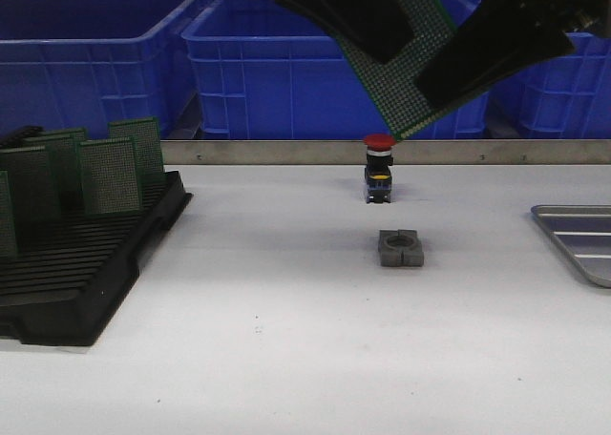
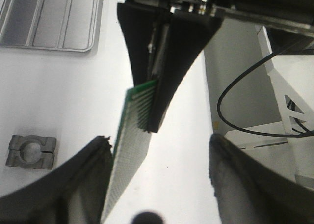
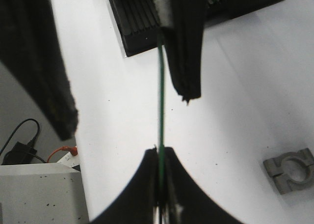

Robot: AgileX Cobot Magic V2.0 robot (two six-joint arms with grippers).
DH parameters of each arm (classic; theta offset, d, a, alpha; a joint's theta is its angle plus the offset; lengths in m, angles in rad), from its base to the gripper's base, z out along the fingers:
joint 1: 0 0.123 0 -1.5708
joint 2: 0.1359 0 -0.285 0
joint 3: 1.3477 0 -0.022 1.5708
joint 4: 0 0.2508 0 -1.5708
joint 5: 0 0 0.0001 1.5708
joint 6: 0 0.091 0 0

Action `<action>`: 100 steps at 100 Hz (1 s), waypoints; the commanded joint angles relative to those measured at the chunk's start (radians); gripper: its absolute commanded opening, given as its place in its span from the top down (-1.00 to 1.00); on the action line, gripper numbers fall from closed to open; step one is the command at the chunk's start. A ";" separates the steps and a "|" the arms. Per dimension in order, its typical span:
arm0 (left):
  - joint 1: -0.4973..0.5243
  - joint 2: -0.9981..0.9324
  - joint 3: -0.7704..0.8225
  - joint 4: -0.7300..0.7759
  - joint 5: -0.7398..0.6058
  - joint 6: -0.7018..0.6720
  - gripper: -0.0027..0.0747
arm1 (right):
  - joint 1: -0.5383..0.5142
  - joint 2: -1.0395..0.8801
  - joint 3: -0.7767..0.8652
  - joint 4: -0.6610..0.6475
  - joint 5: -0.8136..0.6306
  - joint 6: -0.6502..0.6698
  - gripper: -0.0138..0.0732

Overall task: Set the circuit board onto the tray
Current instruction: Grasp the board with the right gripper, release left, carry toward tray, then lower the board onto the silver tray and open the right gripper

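Note:
A green circuit board (image 1: 396, 92) hangs tilted high over the middle of the table, between both arms. My right gripper (image 3: 161, 153) is shut on its edge (image 3: 160, 101); in the front view the right gripper (image 1: 430, 92) comes in from the upper right. My left gripper (image 2: 158, 139) is open, with the board (image 2: 130, 135) lying against one finger (image 2: 93, 175) and the other finger well apart. From the front, the left gripper (image 1: 382, 34) is at the board's upper left. The silver-grey ridged tray (image 1: 578, 239) lies flat at the right table edge, also seen as the tray (image 2: 49, 22) in the left wrist view.
A black slotted rack (image 1: 86, 263) with several upright green boards stands at the left. A red-capped push button (image 1: 379, 168) and a grey metal clamp block (image 1: 401, 248) sit mid-table under the arms. Blue crates (image 1: 267, 72) line the back behind a metal rail.

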 commanded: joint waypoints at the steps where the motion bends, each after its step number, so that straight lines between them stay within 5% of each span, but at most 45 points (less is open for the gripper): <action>1: -0.008 -0.050 -0.035 -0.069 0.054 -0.011 -0.32 | -0.009 -0.030 -0.031 0.057 0.004 0.004 0.84; 28: -0.008 -0.050 -0.035 -0.069 0.054 -0.011 -0.32 | -0.107 -0.124 -0.031 -0.057 0.071 0.101 0.84; 51: -0.008 -0.050 -0.035 -0.069 0.054 -0.011 -0.32 | -0.296 -0.189 -0.031 -0.078 0.116 0.184 0.84; 100: -0.008 -0.050 -0.035 -0.069 0.054 -0.011 -0.32 | -0.559 0.046 -0.031 -0.072 -0.029 0.548 0.84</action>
